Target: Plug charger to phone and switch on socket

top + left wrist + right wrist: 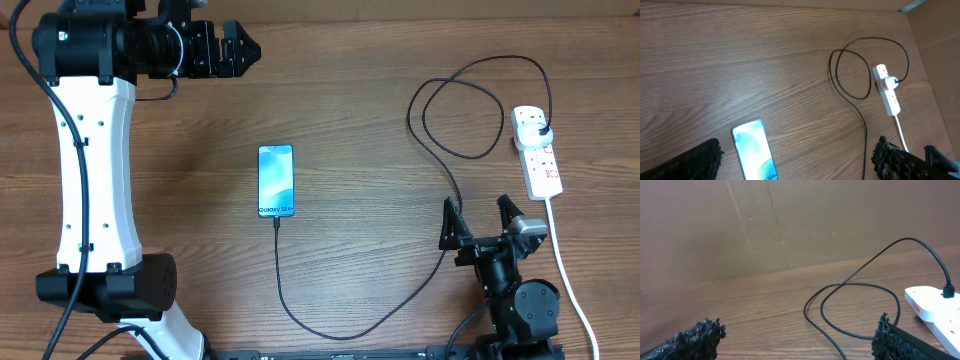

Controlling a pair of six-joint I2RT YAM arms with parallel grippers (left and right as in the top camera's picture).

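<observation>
The phone [276, 181] lies flat mid-table with its light blue screen up; it also shows in the left wrist view [754, 150]. The black charger cable [330, 333] runs from the phone's near edge, curves right and loops [855, 70] [855, 295] to its black plug [540, 128] seated in the white socket strip [541, 165] [888, 95] [932, 307]. My left gripper [250, 50] [795, 162] is open and empty, high at the far left, well away from the phone. My right gripper [478, 208] [792, 340] is open and empty, well above the cable and left of the strip.
The strip's white cord [572, 285] runs along the right side toward the table's near edge. A brown wall [790, 225] stands behind the table. The left arm's white body [95, 170] covers the table's left side.
</observation>
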